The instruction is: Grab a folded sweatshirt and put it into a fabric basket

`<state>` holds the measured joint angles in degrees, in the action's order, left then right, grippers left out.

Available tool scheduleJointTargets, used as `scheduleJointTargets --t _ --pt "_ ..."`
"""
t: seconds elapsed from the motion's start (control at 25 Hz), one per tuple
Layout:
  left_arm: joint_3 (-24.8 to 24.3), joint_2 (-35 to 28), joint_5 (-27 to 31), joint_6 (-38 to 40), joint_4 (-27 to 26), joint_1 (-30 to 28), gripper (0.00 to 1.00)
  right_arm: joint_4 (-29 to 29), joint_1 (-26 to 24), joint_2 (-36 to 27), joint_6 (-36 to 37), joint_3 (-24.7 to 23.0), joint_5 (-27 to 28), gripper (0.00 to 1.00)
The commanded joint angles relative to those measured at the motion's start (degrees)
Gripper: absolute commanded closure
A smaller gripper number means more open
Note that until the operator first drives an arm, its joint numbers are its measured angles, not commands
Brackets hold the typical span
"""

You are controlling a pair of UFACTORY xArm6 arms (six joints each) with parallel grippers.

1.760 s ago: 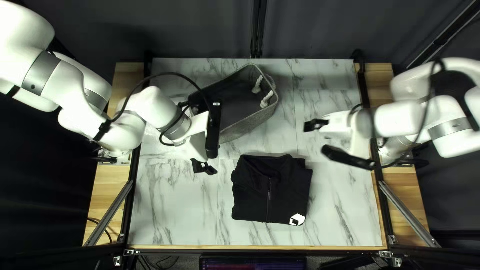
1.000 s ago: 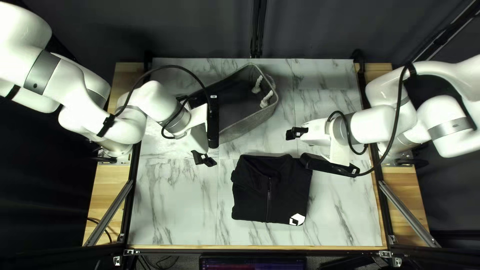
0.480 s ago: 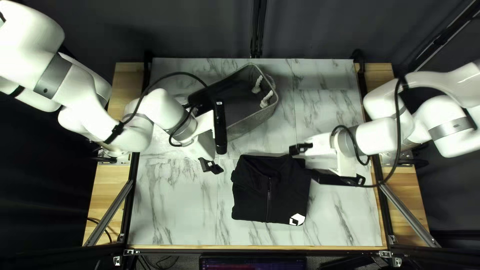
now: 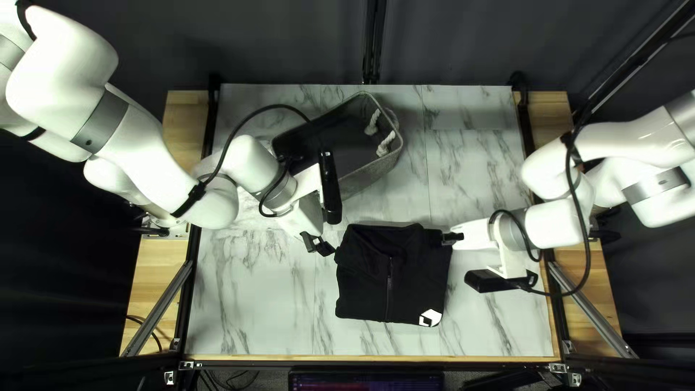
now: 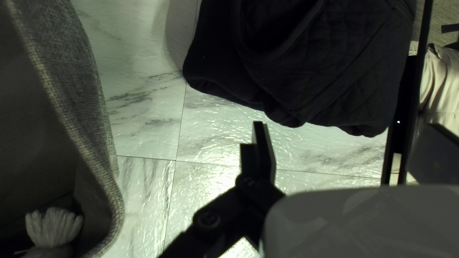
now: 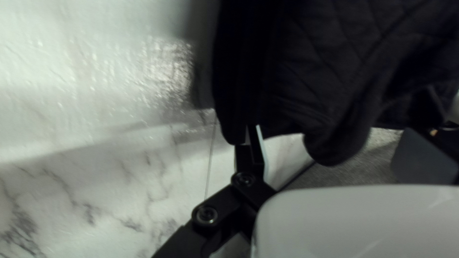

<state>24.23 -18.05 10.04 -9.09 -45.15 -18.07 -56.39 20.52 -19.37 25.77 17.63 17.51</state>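
On the marbled bench (image 4: 253, 297), a folded black sweatshirt (image 4: 365, 289) is set near a grey fabric basket (image 4: 371, 176)
From above, the left pincer (image 4: 318, 245) is seen just beside the sweatshirt, the right pincer (image 4: 452, 237) at its opposite edge; in the left wrist view, the left pincer is spread, with the sweatshirt laid ahead and the basket, a rope tuft (image 5: 53, 227) shown inside, alongside; in the right wrist view, the right pincer is spread too, and the sweatshirt's edge is overlapped by one fingertip (image 6: 256, 136), though whether it is touched cannot be told
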Motion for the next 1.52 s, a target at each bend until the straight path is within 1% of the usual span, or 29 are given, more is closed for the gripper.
scheduleJointTargets --t 0.04,0.12,0.28,0.48,0.52,0.64,0.76,0.8,0.88,0.92,0.96,1.04,1.08,1.12,1.16,1.2,1.24,1.32,1.48,1.52 --pt "-0.2 -0.7 0.0 0.4 0.7 -0.2 0.00 -6.1 -0.9 4.8 -4.9 1.2 -1.4 0.00" --pt "-0.7 -1.2 -0.4 -0.1 0.1 -0.5 0.00 -7.9 -1.3 5.3 -4.4 0.9 -1.9 0.00" --pt "-1.5 -1.9 -0.8 -1.6 -1.4 -0.8 0.00 -8.4 -4.1 4.9 0.8 0.0 -4.0 0.00" --pt "-1.7 -2.5 -0.2 -1.7 -1.1 -0.5 0.00 -4.2 -9.5 3.7 14.1 -1.6 -7.7 0.00" --pt "-1.7 -2.5 -0.1 -2.0 -1.3 -0.5 0.00 -2.4 -11.1 3.4 18.5 -2.1 -9.1 0.00" --pt "-1.8 -2.6 0.0 -2.6 -1.8 -0.5 0.00 1.3 -14.0 3.0 27.2 -3.1 -11.6 0.00" --pt "-2.2 -3.0 -0.1 -3.4 -2.6 -0.6 0.00 0.9 -16.2 3.8 31.0 -3.6 -14.3 0.00" --pt "-2.5 -3.3 -0.2 -3.4 -2.7 -0.6 0.00 -0.7 -17.0 4.8 30.8 -3.3 -15.2 0.00" --pt "-2.8 -3.8 -0.3 -3.3 -2.7 -0.8 0.00 -7.5 -18.5 7.0 26.2 -1.8 -16.7 0.00" --pt "-3.0 -4.0 -0.5 -3.4 -2.7 -0.9 0.00 -15.6 -19.7 8.9 19.5 -0.2 -17.5 0.00" --pt "-3.2 -4.1 -0.6 -3.6 -3.0 -1.1 0.00 -21.0 -20.3 10.1 15.0 1.0 -18.1 0.00" --pt "-3.5 -4.3 -0.9 -3.9 -3.4 -1.3 0.00 -26.4 -20.8 11.4 10.7 2.4 -18.7 0.00" --pt "-3.5 -4.3 -0.9 -4.0 -3.5 -1.3 0.00 -27.4 -20.9 11.5 9.9 2.6 -18.8 0.00" --pt "-3.7 -4.5 -1.0 -4.0 -3.6 -1.4 0.00 -33.2 -21.5 12.6 4.7 3.9 -19.2 0.00" --pt "-3.8 -4.6 -1.1 -4.2 -3.8 -1.5 0.00 -36.9 -21.6 13.2 1.1 4.7 -19.4 0.00" --pt "-3.8 -4.5 -1.3 -4.4 -4.1 -1.6 0.00 -39.5 -21.5 13.9 -1.5 5.7 -19.4 0.00" --pt "-3.8 -4.4 -1.4 -4.7 -4.4 -1.7 0.00 -41.3 -21.4 14.6 -3.4 6.5 -19.4 0.00" --pt "-3.7 -4.3 -1.4 -5.0 -4.7 -1.7 0.00 -43.1 -20.9 15.6 -5.5 7.6 -19.2 0.00" --pt "-3.9 -4.7 -1.2 -4.6 -4.0 -1.6 0.00 -41.7 -20.2 16.9 -4.5 8.8 -18.9 0.00" --pt "-4.0 -4.9 -1.2 -4.3 -3.8 -1.7 0.00 -40.4 -20.0 17.3 -3.4 8.9 -18.8 0.00"
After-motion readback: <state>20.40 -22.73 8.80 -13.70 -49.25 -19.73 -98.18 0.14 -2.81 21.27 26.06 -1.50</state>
